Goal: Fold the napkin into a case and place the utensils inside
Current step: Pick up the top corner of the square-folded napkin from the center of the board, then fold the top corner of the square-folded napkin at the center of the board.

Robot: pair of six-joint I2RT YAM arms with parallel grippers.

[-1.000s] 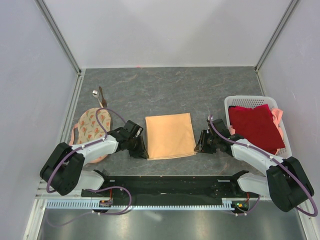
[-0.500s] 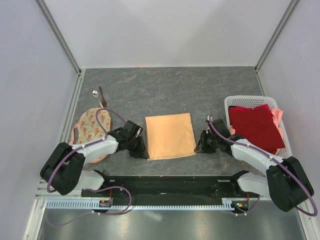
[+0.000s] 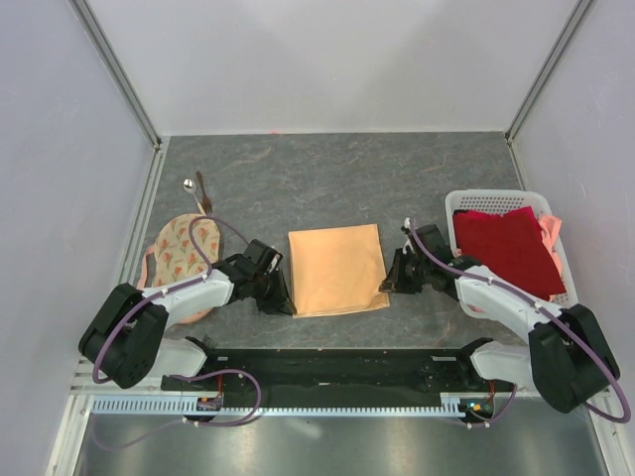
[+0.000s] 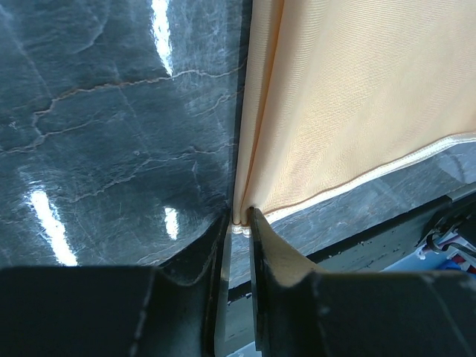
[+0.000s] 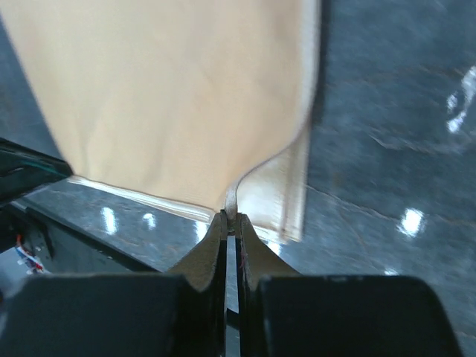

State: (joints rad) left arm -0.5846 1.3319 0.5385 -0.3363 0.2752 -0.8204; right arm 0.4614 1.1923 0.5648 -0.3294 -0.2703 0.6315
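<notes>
The napkin (image 3: pixel 337 269) lies in the middle of the tabletop (image 3: pixel 397 178), toward the near edge. The left gripper (image 3: pixel 287 305) is at its near left corner and the right gripper (image 3: pixel 388 287) at its near right corner, both touching the cloth. To the left lies a second cloth (image 3: pixel 177 246), partly under the left arm (image 3: pixel 189 290). Behind that cloth are the spoon (image 3: pixel 189 184) and, just right of it, the stick (image 3: pixel 201 187). At the right edge stands a basket (image 3: pixel 466 198) with folded cloths (image 3: pixel 506 253) in it.

L arm (image 3: pixel 189 290) & R arm (image 3: pixel 501 297): white links, black joints. Purple cable (image 3: pixel 191 243) loops along each. L gripper (image 4: pixel 239 223), R gripper (image 5: pixel 230 219): black, slim tapered fingers. Black rail (image 3: pixel 337 369) btwn bases.
</notes>
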